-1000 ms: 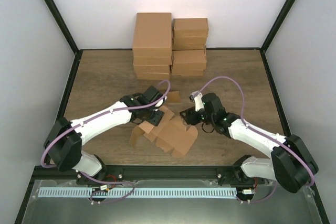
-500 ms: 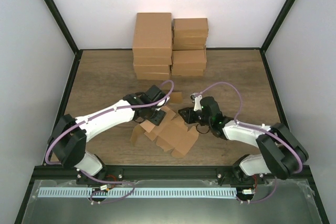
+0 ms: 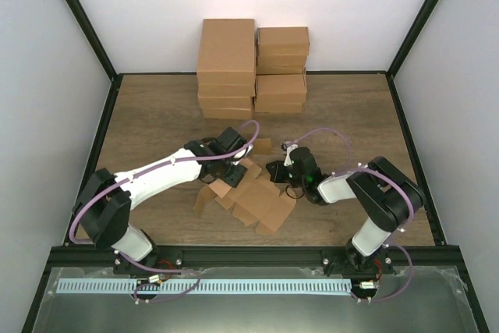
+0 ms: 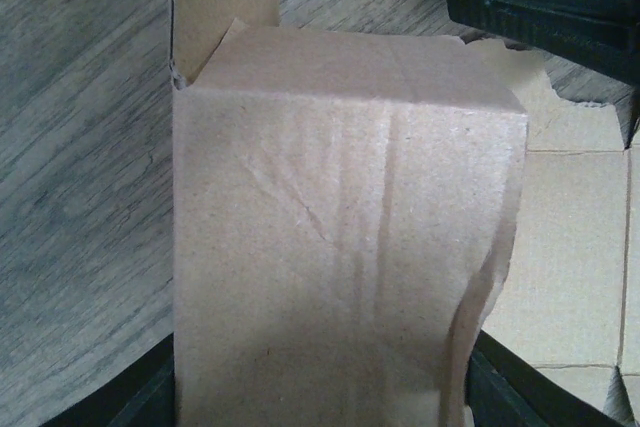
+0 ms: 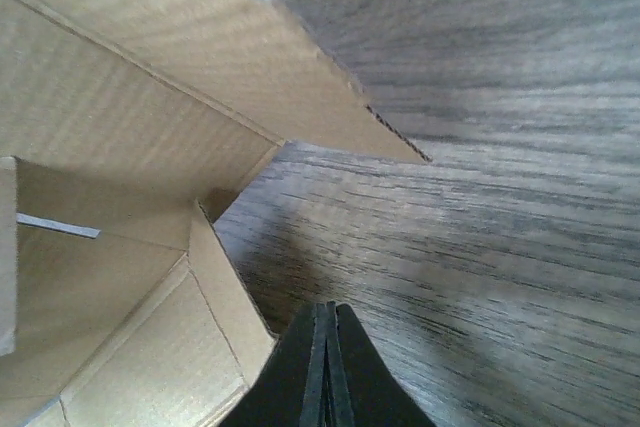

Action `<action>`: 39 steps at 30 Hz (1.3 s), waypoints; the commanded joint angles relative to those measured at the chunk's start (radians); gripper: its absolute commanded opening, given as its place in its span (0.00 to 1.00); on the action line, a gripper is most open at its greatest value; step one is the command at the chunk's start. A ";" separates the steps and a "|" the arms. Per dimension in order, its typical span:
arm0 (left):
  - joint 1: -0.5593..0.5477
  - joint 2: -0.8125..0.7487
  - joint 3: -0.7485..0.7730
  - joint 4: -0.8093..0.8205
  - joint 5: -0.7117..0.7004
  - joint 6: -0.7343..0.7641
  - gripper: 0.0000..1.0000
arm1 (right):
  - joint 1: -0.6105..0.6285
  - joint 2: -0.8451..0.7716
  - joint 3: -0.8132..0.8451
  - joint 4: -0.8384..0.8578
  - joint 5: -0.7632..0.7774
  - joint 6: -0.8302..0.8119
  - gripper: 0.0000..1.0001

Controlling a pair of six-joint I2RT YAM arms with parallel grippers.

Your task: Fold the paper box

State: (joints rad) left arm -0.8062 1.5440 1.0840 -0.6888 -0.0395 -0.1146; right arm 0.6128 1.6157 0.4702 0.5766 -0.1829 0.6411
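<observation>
Left gripper [image 4: 320, 392]: the fingers [image 4: 150, 402] stand apart, one at each side of a raised flap of the paper box [image 4: 340, 197], and grasp it across its width. The flap is creased and its right edge is wavy.

Right gripper [image 5: 325, 357]: the fingers are clenched flat together, with nothing visible between them. The tips sit just beside a low edge of the box, above the bare table [image 5: 480, 197].

Overhead, the box [image 3: 253, 200] lies partly unfolded on the near middle of the table [image 3: 156, 115]. The left gripper [image 3: 226, 168] is at its back part, left of the middle, and the right gripper [image 3: 274, 171] just right of the middle. Open wood runs along both sides and between the box and the stacked cartons [image 3: 226, 68] at the back wall. The box's near corner lies close to the front rail.

Hidden: overhead, the wrist covers the left fingertips. The left wrist view cuts off the base of the flap. Whether the right fingertips touch the cardboard cannot be told.
</observation>
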 commanded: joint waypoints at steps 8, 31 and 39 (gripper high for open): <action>-0.004 0.016 -0.009 0.017 0.012 0.012 0.57 | 0.007 0.094 0.004 0.157 -0.141 0.026 0.01; -0.008 0.038 -0.015 0.022 0.003 0.011 0.57 | 0.034 0.146 -0.005 0.297 -0.369 -0.077 0.01; -0.008 0.040 -0.018 0.021 -0.004 0.007 0.57 | 0.084 0.149 0.004 0.217 -0.336 -0.110 0.01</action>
State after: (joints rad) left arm -0.8104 1.5707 1.0767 -0.6842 -0.0399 -0.1143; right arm 0.6815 1.7504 0.4690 0.8135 -0.5201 0.5671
